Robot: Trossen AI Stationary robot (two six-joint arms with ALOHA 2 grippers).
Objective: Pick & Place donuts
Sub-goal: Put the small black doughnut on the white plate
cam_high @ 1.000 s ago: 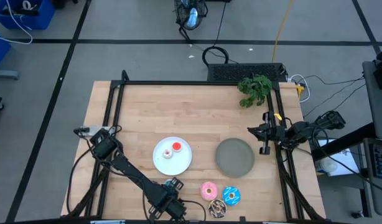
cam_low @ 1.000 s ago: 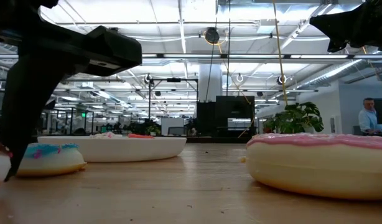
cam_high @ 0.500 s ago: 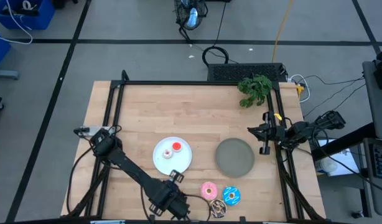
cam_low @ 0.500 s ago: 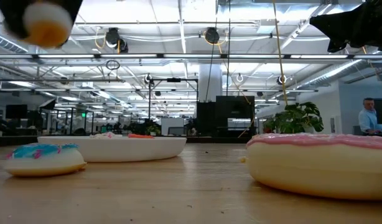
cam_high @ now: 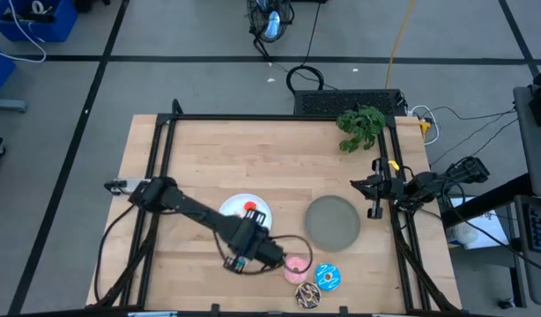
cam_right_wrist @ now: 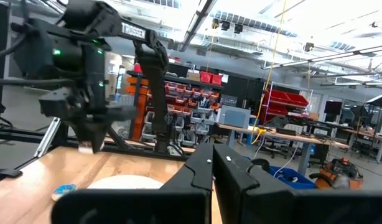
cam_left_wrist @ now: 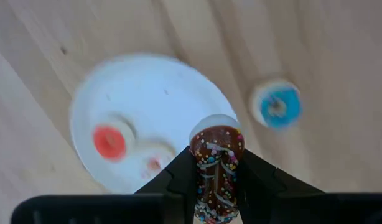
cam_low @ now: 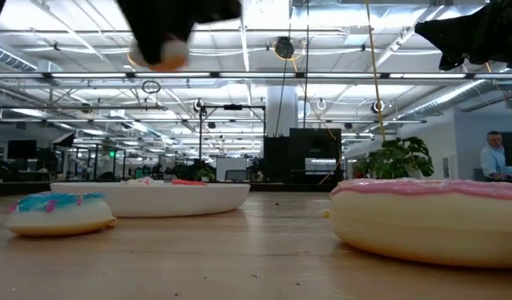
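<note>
lifted off the table since a second ago: the tiny brown donut point(cam_left_wrist: 216, 163), then at the lower left edge of the low view beside the tiny blue donut point(cam_low: 59, 212), now pinched on edge between the left gripper point(cam_left_wrist: 217, 177) fingers, sprinkled icing showing in the left wrist view. carried meanwhile from the bottom edge of the high view, lower centre-left, up and rightward to just below the white plate point(cam_high: 229, 209), at centre. seen in the low view at upper left, hanging high above the wood. means, by judgement, pick done and transfer under way; release over the plate the likely remainder of this step. white plate directly under the wrist camera, already bearing a tiny red donut point(cam_left_wrist: 110, 142) and a paler one, blurred, beside it. tiny blue donut on bare wood at right of the plate in the left wrist view. large pink donut point(cam_high: 296, 269), blue sprinkled donut point(cam_high: 328, 276) and large brown donut point(cam_high: 307, 297) low and right of centre in the high view, untouched; grey plate point(cam_high: 332, 221) right of centre, bare. jaws narrowly parted, clamped on the ring's two faces, nothing else touched. right gripper point(cam_high: 374, 195) parked at the right table edge, fingers pressed together, holding nothing.
</note>
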